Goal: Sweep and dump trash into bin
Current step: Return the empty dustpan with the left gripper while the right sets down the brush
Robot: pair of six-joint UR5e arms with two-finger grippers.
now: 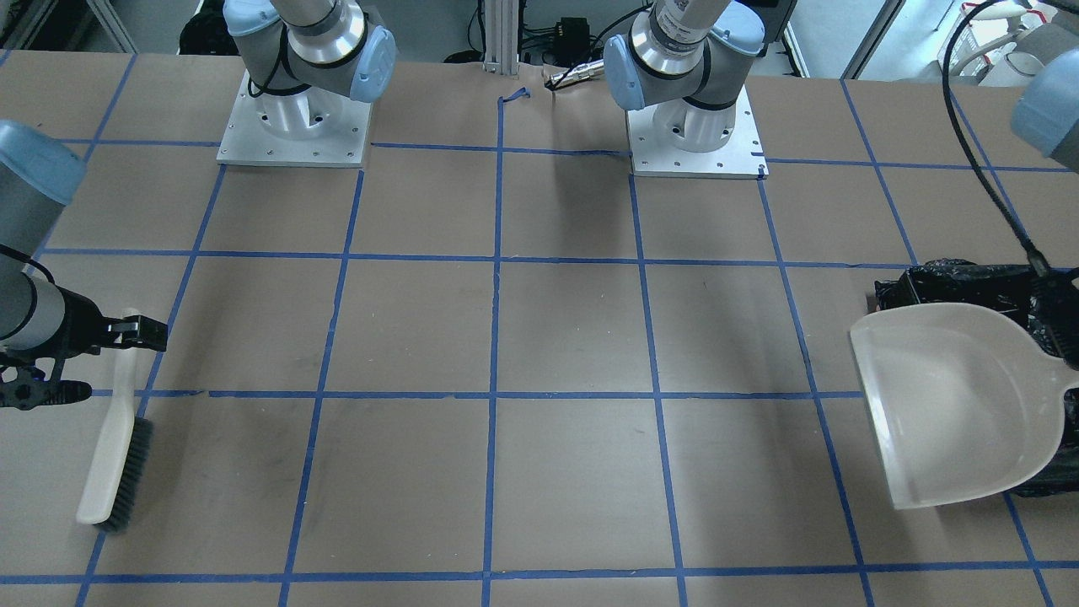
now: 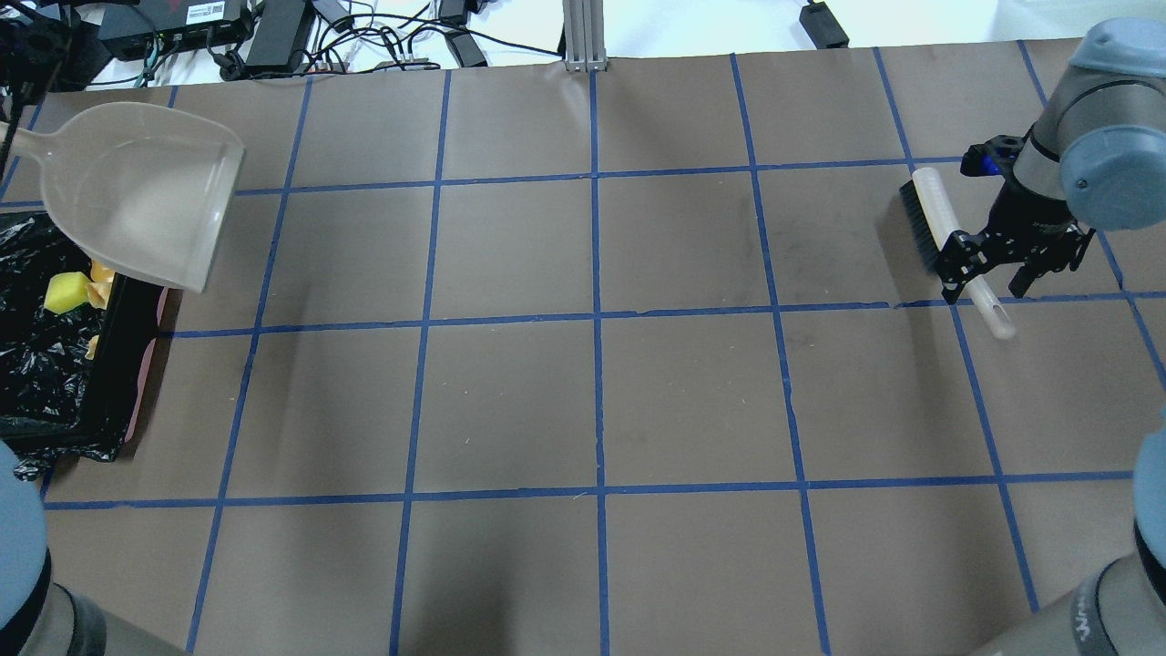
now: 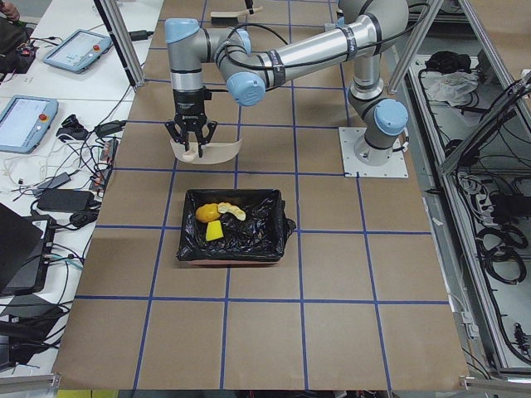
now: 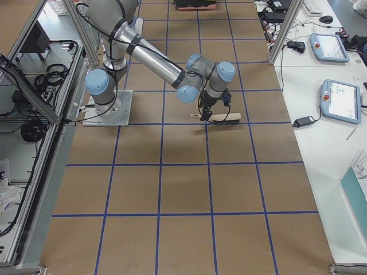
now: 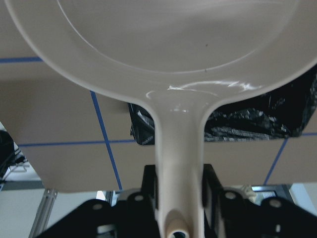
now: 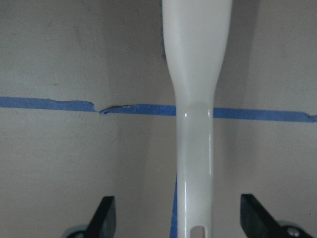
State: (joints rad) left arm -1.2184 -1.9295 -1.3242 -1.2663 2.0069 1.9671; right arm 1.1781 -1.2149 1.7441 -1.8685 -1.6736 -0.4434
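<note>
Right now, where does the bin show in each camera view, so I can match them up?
Front-facing: bin at right edge, behind the dustpan.
Overhead: bin at left edge, mid-height.
Exterior left: bin at centre.
Exterior right: bin is a dark sliver at top edge, mostly cropped.
Left wrist: bin's black bag under the dustpan.
Right wrist: not in view.
Shared landmark: the dustpan next to it.

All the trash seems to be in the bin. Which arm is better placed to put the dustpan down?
Left. Its pincer is shut on the handle of the dustpan, holding it up by the bin. The right pincer is open above the handle of the brush at the table's other end.
</note>
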